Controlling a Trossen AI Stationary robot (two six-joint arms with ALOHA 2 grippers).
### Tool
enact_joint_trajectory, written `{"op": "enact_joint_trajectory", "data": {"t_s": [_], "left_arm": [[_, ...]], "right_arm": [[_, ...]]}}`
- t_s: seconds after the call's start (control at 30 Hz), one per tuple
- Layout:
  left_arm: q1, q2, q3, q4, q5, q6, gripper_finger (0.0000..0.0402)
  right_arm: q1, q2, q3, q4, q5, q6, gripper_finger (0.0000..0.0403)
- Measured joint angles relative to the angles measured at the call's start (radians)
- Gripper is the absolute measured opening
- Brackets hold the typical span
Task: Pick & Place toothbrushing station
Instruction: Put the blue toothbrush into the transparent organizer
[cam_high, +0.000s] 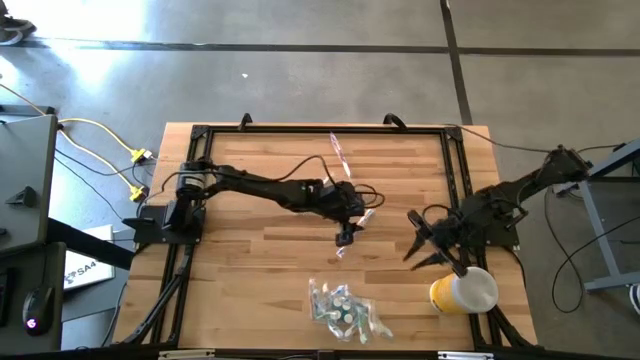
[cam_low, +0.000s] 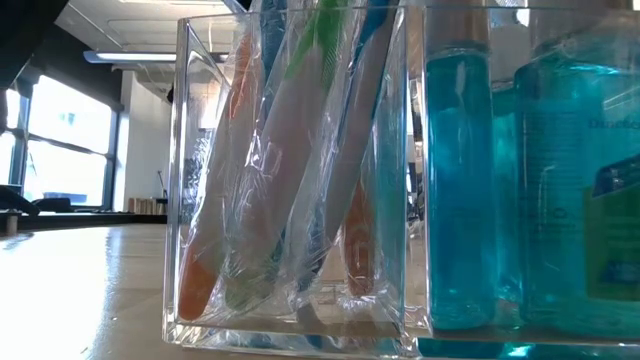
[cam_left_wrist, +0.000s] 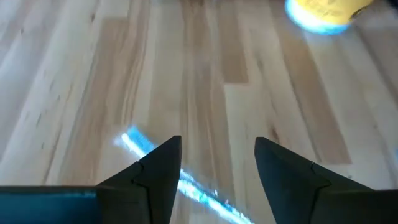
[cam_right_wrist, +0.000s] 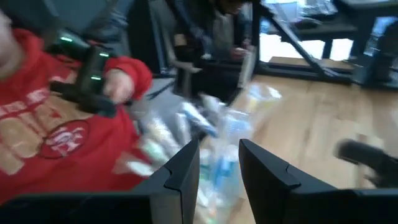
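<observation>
toothbrushes (cam_low: 290, 160) wrapped; bottle label (cam_low: 610, 230) unreadable.

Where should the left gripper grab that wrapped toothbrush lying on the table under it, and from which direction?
Probably from straight above, across the middle of the wrapped toothbrush. It lies flat on the wooden table, long and thin, so fingers either side of the handle suit. The left gripper is open above it.
</observation>
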Motion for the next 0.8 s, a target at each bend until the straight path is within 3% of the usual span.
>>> {"op": "enact_joint_trajectory", "data": {"t_s": [0.2,0.43,0.8], "left_arm": [[0.001,0.06,0.054,-0.045,-0.111,-0.125,0.0198],[-0.001,0.106,0.053,-0.062,-0.177,-0.17,0.0198],[-0.021,0.196,0.052,0.05,-0.18,-0.167,0.0198]], "right_arm": [[0.13,-0.001,0.0,-0.003,0.03,-0.005,0.0105],[0.254,-0.001,0.0,-0.055,0.156,-0.002,0.0105],[0.358,-0.001,0.0,-0.078,0.196,0.019,0.0105]]}}
